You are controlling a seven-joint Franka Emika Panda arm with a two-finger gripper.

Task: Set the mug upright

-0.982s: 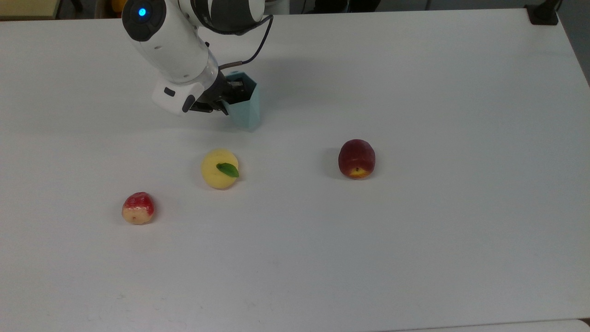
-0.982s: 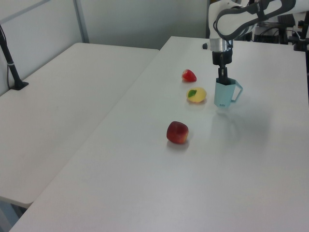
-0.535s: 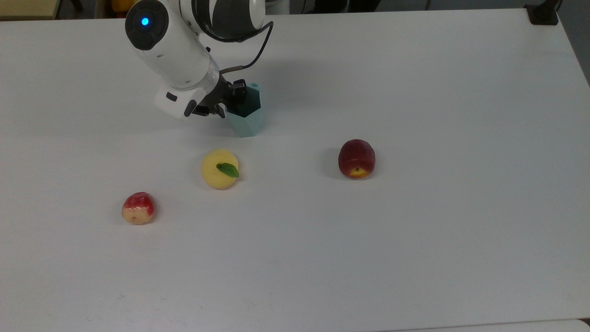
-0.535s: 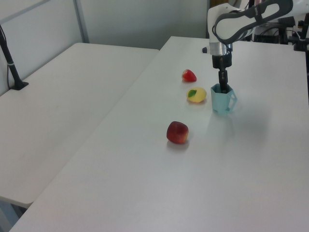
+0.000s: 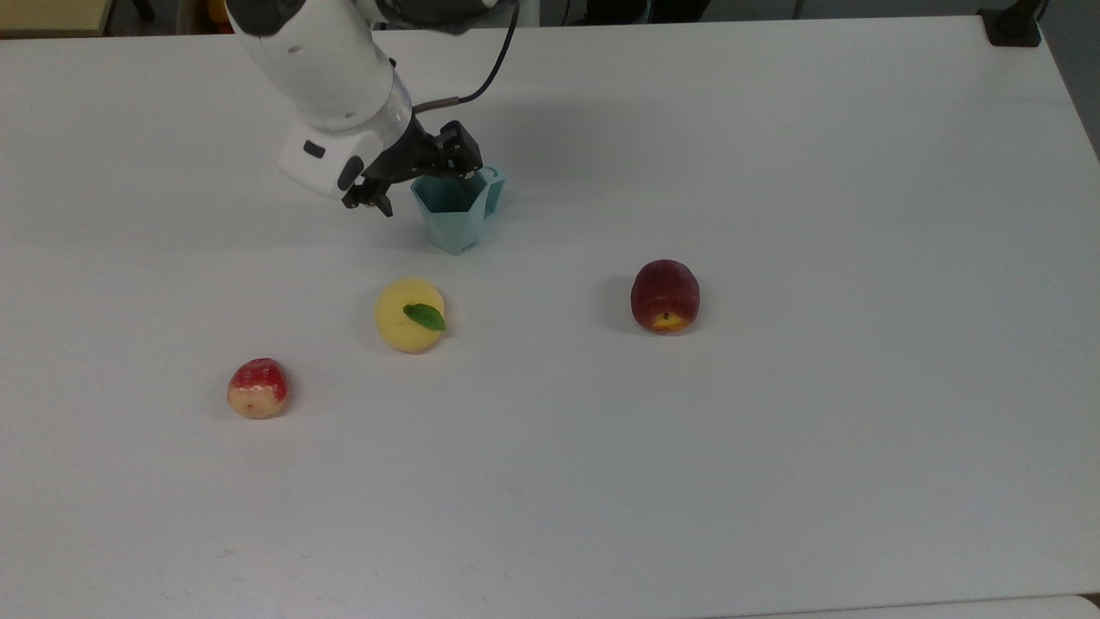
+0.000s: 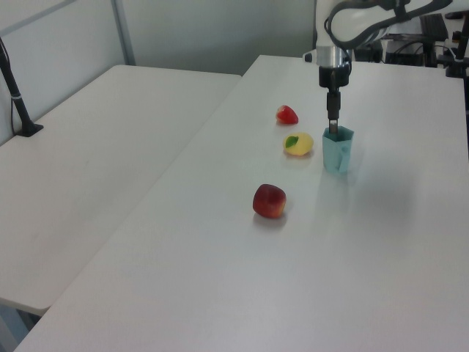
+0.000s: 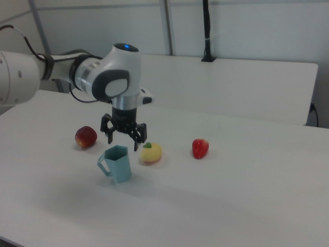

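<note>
The tool (image 7: 123, 136) has let go and risen, fingers spread, above the upright mug (image 7: 117, 164).

Pale teal faceted mug (image 5: 455, 219) (image 6: 338, 149) (image 7: 117, 164) stands upright on its narrower base, hexagonal rim open upward, small handle on the right view's left.

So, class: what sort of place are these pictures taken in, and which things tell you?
Probably a robotics lab: a robot arm works over a plain white table, where a mug and a few scattered fruits, like the yellow one, are laid out for handling.
</note>
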